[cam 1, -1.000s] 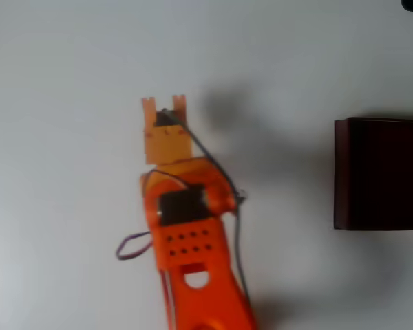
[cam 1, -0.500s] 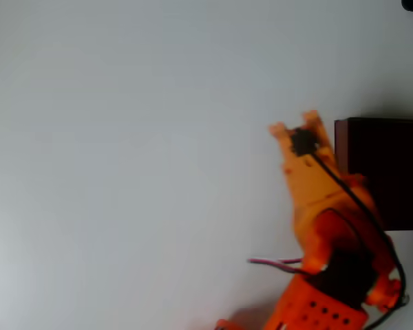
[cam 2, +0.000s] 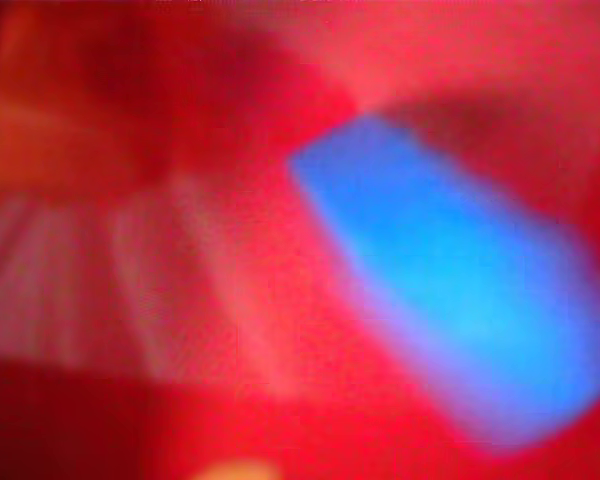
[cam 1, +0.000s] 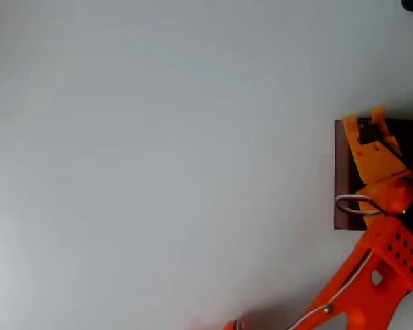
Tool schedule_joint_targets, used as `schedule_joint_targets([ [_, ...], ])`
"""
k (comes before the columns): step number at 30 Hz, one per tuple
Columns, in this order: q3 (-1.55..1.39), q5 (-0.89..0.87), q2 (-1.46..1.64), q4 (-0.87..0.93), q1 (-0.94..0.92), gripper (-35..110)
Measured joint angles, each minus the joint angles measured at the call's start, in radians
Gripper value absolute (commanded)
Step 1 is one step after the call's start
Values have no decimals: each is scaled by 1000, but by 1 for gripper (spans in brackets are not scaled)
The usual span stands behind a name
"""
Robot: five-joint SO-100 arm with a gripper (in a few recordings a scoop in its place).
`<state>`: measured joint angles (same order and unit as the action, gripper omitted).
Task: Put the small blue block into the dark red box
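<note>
In the overhead view the orange end effector hangs over the upper left corner of the dark red box, which sits at the right edge of the white tabletop, its long axis apparently running up the picture. The fingertips point toward the top edge. The wrist view is badly blurred: the small blue block appears as a slanted smear against red. Whether the end effector clasps it cannot be told.

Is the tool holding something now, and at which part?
That cannot be told. The small blue block is close before the wrist camera, with the tool above the dark red box, but whether it is gripped, and where, cannot be made out.
</note>
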<state>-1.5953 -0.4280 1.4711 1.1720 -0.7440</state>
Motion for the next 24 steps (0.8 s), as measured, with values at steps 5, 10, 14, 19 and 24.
schedule_joint_targets([
  [5, -31, 54, 129, 60, 15, 24],
  [10, -184, 112, 410, 110, 77, 16],
  [14, -385, 166, 666, 104, 213, 0],
  [19, -692, 236, 1046, 67, 457, 0],
  [24, -1034, 275, 1548, 52, 764, 3],
])
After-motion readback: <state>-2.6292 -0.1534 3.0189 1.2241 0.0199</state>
